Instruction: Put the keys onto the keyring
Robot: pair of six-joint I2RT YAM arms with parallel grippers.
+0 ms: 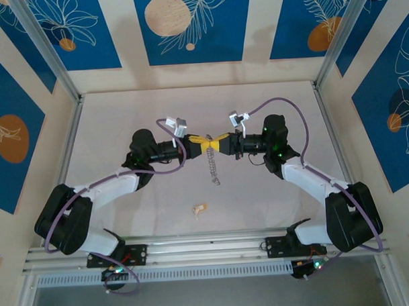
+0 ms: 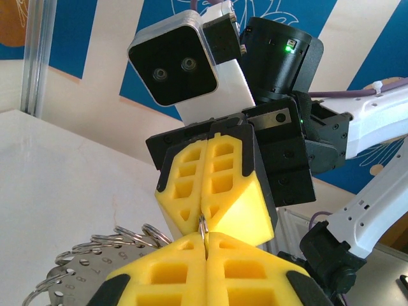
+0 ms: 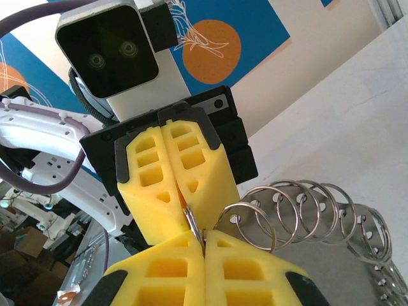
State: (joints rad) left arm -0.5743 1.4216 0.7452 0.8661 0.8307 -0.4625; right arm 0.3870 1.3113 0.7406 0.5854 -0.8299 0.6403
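From above, we see the left claw (image 1: 204, 144) and right claw (image 1: 219, 144) tip to tip, both pinching the keyring (image 1: 214, 167). Its long axis runs from their tips crosswise to the claws, toward the near side, and the key (image 1: 200, 208) lies apart beyond its end. From the left wrist, the keyring (image 2: 121, 239) fans left of the left claw (image 2: 205, 241); from the right wrist, the keyring (image 3: 306, 213) trails right of the right claw (image 3: 204, 241).

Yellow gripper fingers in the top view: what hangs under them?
The thin grey metal keyring dangles under the shut yellow-fingered left gripper and right gripper; its pinched part is hidden in their grip.
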